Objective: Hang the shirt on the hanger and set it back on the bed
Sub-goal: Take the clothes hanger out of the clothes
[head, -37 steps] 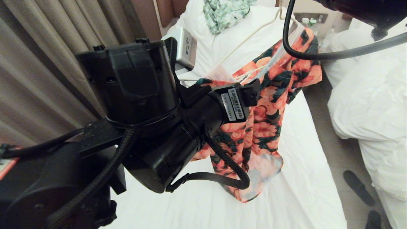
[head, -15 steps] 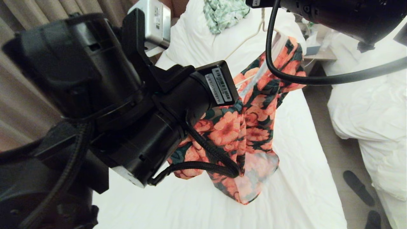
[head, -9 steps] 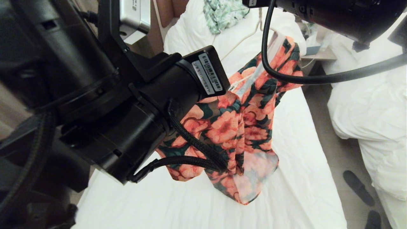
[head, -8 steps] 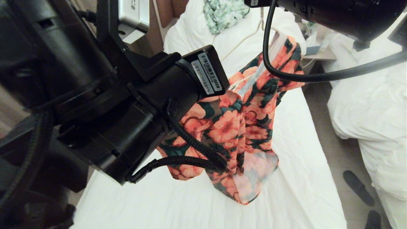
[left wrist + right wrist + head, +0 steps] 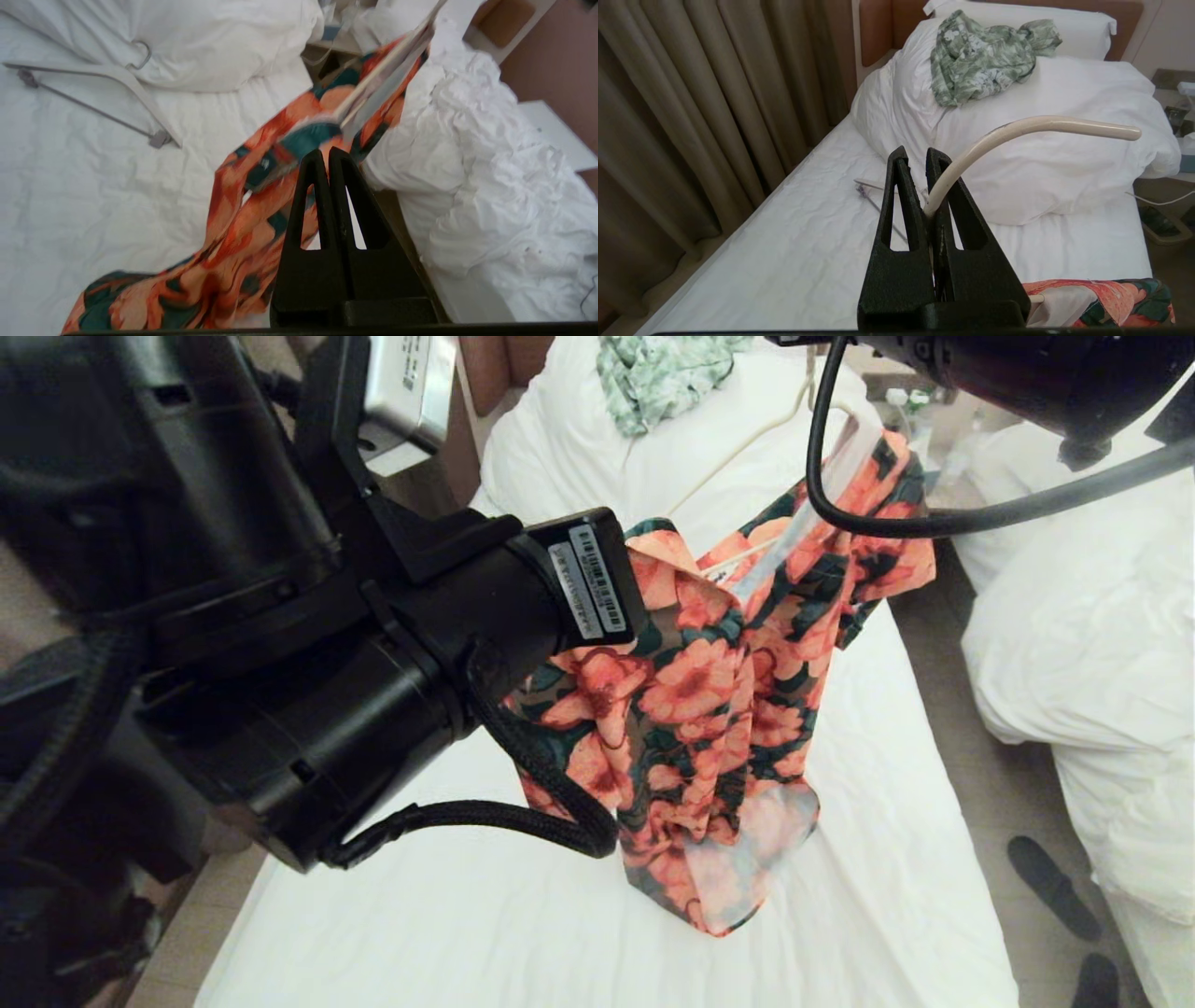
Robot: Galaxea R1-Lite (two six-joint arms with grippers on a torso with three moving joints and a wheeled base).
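Mid-hanging: right gripper (image 5: 924,156), frame top, clamps the thin cream wire hanger (image 5: 1017,128). Left gripper (image 5: 328,156), jaws closed, beside the coral-flowered shirt (image 5: 709,709) at centre frame above the white-sheeted bed (image 5: 467,933); grip unclear. Likely next: seat the shoulder.

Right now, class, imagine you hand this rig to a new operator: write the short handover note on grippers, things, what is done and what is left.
Right gripper: shut on the hanger, holding it by the hook in the air over the bed.
Left gripper: shut, up against the shirt; whether it pinches the cloth cannot be told.
Shirt: hangs bunched from the hanger's right end, its hem touching the sheet.
Done: one shoulder looks threaded on.
Left: likely pull the other shoulder over the free end, straighten, then lay shirt and hanger on the bed.
Also on the bed: a second hanger and a green garment.
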